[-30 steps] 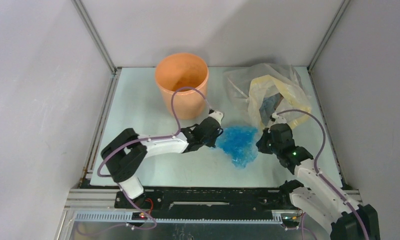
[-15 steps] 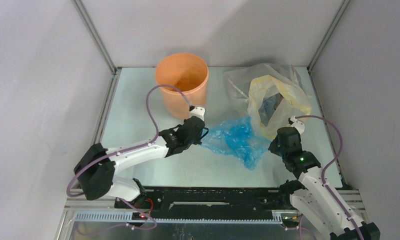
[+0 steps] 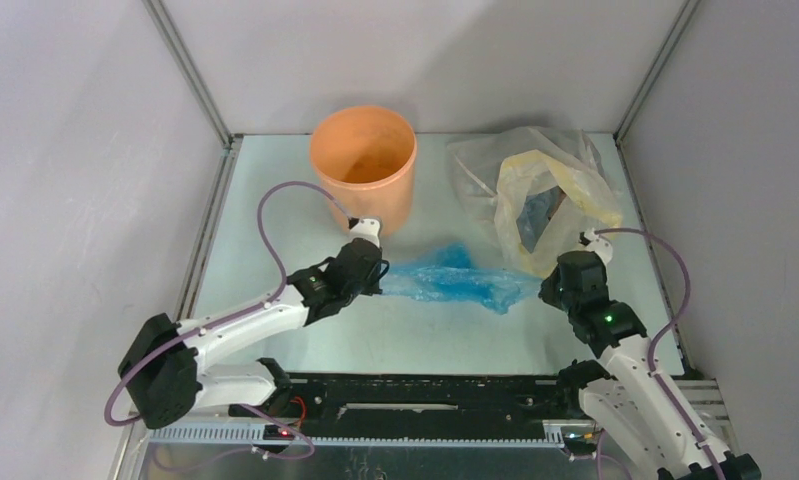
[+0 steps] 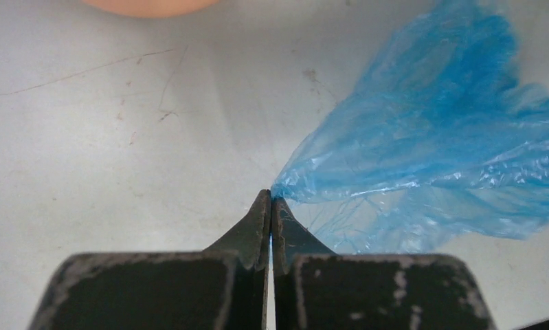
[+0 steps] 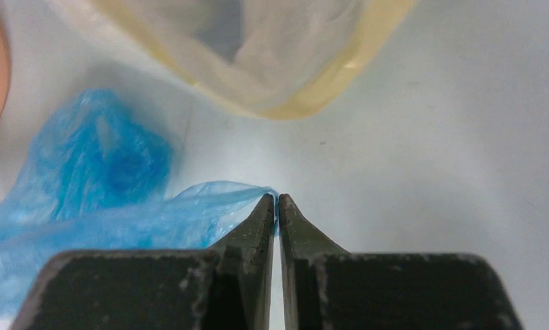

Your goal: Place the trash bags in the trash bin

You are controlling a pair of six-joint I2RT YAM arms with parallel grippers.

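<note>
A light-blue trash bag [image 3: 453, 282] lies stretched across the table between my two grippers. My left gripper [image 3: 379, 279] is shut on its left end, and the film [image 4: 429, 144] fans out from the tips of that gripper [image 4: 271, 197]. My right gripper [image 3: 545, 289] is shut on the bag's right corner, where the film [image 5: 120, 199] runs into the tips of the right gripper [image 5: 277, 199]. The orange trash bin [image 3: 363, 165] stands upright at the back, just behind the left gripper; its base [image 4: 148, 5] shows at the top of the left wrist view.
A larger yellowish-clear plastic bag [image 3: 550, 190] lies open at the back right, close behind the right gripper; its rim [image 5: 285, 96] shows in the right wrist view. Grey walls and metal posts enclose the table. A black rail [image 3: 415, 395] runs along the near edge.
The left gripper has pulled the bag's left end leftwards and the right gripper has drawn back to the right. The crumpled bag has been stretched into a long flat strip.
</note>
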